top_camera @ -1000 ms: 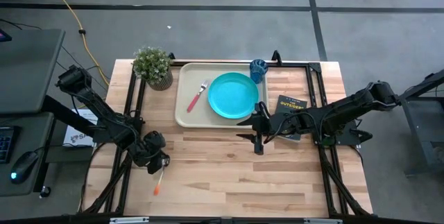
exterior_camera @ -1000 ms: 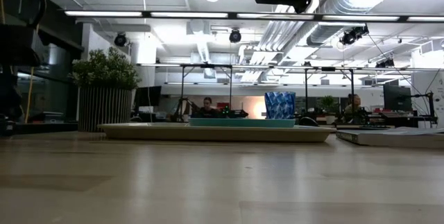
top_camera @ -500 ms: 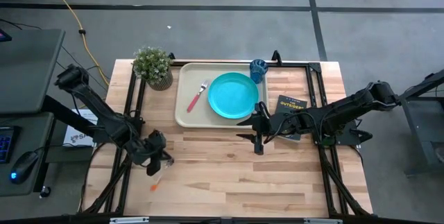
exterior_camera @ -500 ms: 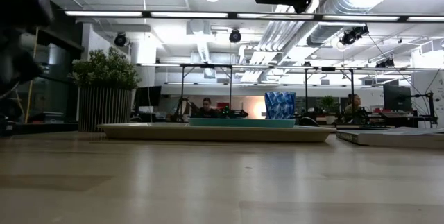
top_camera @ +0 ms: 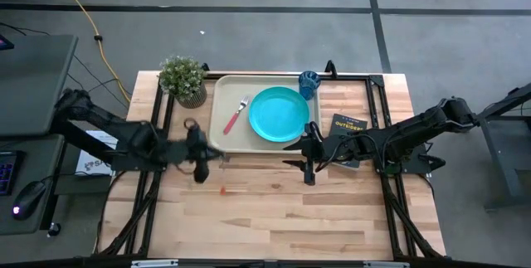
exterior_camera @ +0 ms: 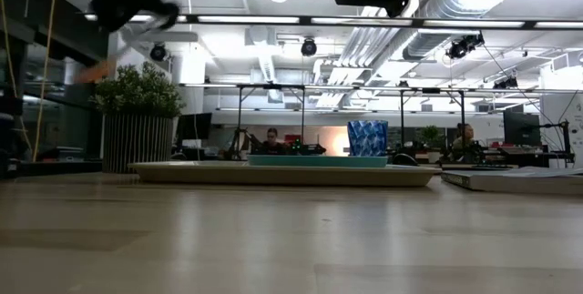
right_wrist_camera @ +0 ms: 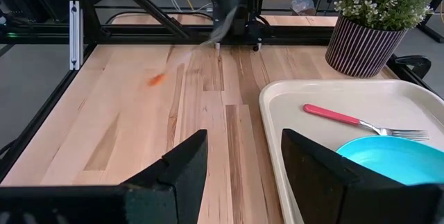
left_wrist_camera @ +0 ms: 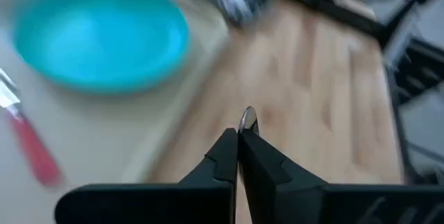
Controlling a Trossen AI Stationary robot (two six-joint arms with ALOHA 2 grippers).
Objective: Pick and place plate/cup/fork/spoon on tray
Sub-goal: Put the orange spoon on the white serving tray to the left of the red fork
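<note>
The spoon (left_wrist_camera: 247, 120) is pinched between the shut jaws of the left gripper (top_camera: 199, 167) and carried above the bench (top_camera: 274, 210), just beside the tray's (top_camera: 217, 127) near left corner. Only its silver bowl is seen past the fingertips in the left wrist view, and its thin orange handle (right_wrist_camera: 157, 80) is blurred in the right wrist view. The grip near the bowl is judged to leave the handle free to be laid flat. On the cream, round-cornered tray, the smooth teal plate (top_camera: 279, 114) and the fork (top_camera: 236, 114), with metal tines and a pink handle, are already set. The translucent blue cup (top_camera: 309, 81) stands at the tray's far right corner. The right gripper (top_camera: 309, 157) is parked beside the book (top_camera: 348, 127), jaws wide and empty.
</note>
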